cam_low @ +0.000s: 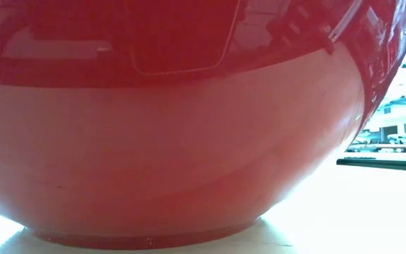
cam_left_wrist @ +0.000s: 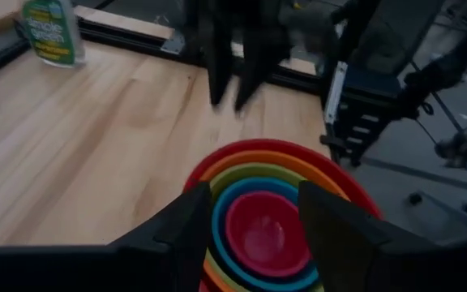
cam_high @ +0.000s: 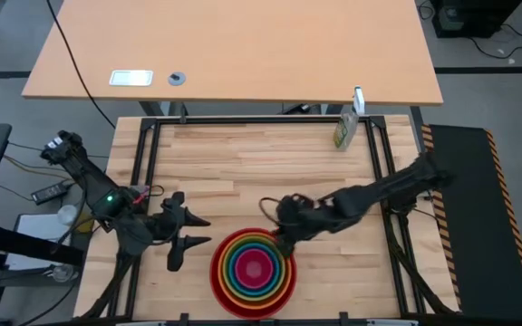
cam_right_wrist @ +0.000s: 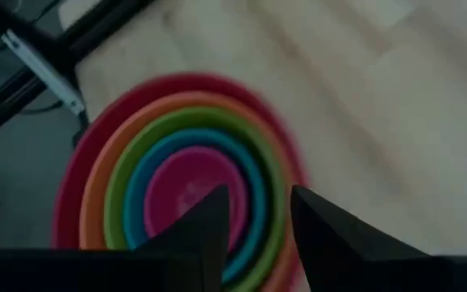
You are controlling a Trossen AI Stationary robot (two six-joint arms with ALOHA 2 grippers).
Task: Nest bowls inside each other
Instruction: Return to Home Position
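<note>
Several bowls sit nested near the table's front edge: a red bowl (cam_high: 217, 274) outermost, then orange (cam_high: 225, 263), lime green, blue and a pink bowl (cam_high: 253, 269) in the middle. The red bowl (cam_low: 175, 155) rests on its base on the table. My right gripper (cam_high: 277, 239) hangs open over the stack's far rim, with nothing between its fingers (cam_right_wrist: 209, 223). My left gripper (cam_high: 205, 230) stands open just left of the stack, pointing at it, and touches nothing.
A green-labelled bottle (cam_high: 345, 132) stands at the table's far right corner. Black frame rails (cam_high: 148, 172) run along the table's left, right and far sides. Bare wood lies between the bottle and the bowls. A second tabletop (cam_high: 243, 45) lies beyond the far rail.
</note>
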